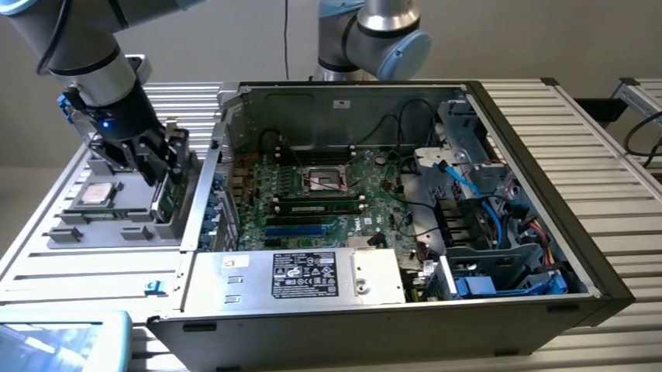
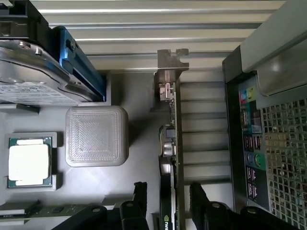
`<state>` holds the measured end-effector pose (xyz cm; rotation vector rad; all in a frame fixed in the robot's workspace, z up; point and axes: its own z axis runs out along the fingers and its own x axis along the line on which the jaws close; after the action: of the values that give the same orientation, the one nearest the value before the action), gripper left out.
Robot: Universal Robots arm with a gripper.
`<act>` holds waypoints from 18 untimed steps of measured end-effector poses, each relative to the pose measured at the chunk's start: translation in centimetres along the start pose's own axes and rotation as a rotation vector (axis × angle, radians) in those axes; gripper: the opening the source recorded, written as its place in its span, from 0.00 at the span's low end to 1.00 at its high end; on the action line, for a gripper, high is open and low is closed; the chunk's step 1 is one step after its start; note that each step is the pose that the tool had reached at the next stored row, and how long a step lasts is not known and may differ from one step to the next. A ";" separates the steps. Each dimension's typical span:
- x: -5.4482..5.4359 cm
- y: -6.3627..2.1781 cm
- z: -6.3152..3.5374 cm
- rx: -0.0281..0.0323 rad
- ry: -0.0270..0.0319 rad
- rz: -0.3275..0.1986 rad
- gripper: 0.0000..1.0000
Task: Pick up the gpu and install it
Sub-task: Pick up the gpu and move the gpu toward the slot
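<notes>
I've got the gripper (image 2: 169, 203) spread open astride the gpu (image 2: 171, 139); an off-centre squeeze could tip it sideways.

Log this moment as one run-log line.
stage: pick | gripper: open, fingers either side of gpu | gpu: on edge in gray tray, outside computer case
</notes>
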<state>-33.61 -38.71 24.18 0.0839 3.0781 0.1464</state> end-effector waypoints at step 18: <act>-0.2 -0.13 1.48 -0.0048 0.0101 -0.001 0.47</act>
<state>-33.33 -38.71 22.71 0.0816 3.0876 0.1546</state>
